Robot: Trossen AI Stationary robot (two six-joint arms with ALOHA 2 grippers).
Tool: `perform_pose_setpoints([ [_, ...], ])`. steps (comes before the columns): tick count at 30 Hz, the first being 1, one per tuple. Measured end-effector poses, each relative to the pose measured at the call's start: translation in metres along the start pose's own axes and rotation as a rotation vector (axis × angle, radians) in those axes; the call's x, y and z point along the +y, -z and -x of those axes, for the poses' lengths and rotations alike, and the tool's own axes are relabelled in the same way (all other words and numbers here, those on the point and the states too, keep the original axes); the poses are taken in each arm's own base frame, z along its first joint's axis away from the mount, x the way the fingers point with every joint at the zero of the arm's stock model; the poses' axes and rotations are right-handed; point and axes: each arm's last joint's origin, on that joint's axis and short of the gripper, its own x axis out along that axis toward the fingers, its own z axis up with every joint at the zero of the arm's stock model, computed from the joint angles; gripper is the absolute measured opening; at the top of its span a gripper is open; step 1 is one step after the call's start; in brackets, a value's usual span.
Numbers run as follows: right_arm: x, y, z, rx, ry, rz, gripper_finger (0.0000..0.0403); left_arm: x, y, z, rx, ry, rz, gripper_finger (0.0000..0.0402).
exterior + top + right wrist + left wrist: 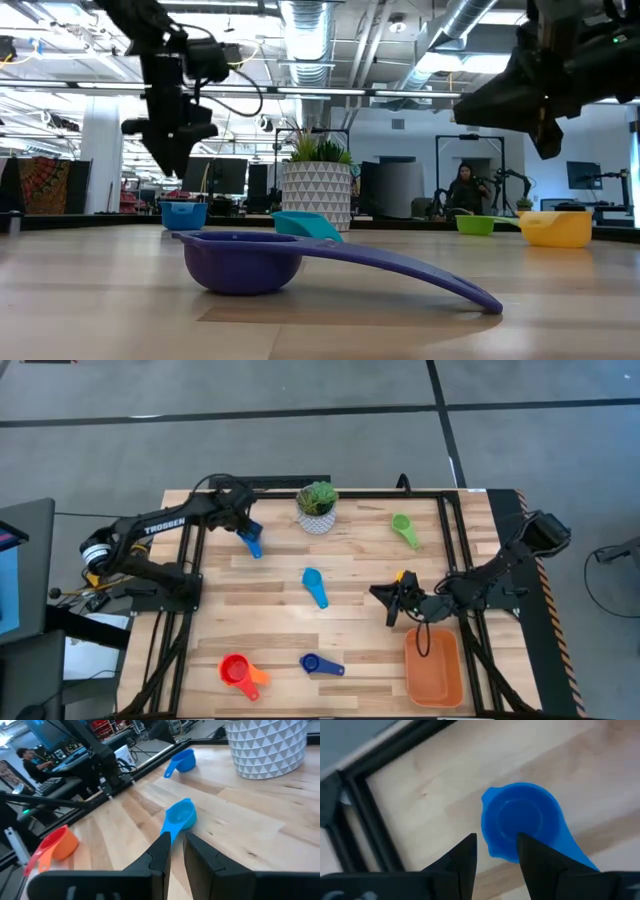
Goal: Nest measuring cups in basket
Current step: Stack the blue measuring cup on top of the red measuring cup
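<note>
Measuring cups are all over the table, none in the basket yet. The left gripper (243, 525) hovers at the far left of the table, right over a light blue cup (250, 543); in the left wrist view its fingers (465, 857) are spread a little, with the cup's round bowl (520, 822) just past the tips and nothing pinched. The right gripper (392, 600) sits on the right side, its fingers (160, 851) nearly together with a thin gap and holding nothing. A yellow cup (404, 577) is just beside it.

The 2nd light blue cup (314, 586) lies mid-table, bowl up, with its handle pointing toward the near edge. The green cup (404, 528) is at the far right, near the white pot with the plant (317, 508). At the near left, the red cup (236, 671) sits touching the orange cup (257, 677), and the dark blue cup (320, 664) is a bit to their right, with a shallow bowl and a long curved handle.

The basket (434, 666) is at the near right corner: orange, low walls, rounded corners. A dark cable from the right arm crosses over it.
</note>
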Motion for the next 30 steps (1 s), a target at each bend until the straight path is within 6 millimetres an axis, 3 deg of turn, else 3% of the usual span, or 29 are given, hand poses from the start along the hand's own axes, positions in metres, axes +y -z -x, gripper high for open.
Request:
perform_pose_setpoints([
  [6,-0.001,-0.001,-0.002,-0.005,0.011,0.000,0.0076,0.015,0.001,-0.017,-0.017,0.012,0.097,0.0134],
  [13,-0.002,0.000,-0.002,0.002,0.014,0.010,0.0076,0.033,-0.004,-0.022,-0.026,-0.006,0.218,0.0142],
  [25,-0.002,0.001,-0.002,0.013,0.013,0.024,0.0076,0.022,0.002,-0.063,0.133,-0.004,0.151,0.0140],
  [30,-0.002,0.002,-0.001,0.043,-0.010,0.031,0.0076,0.017,0.004,-0.073,0.164,-0.002,0.104,0.0097],
])
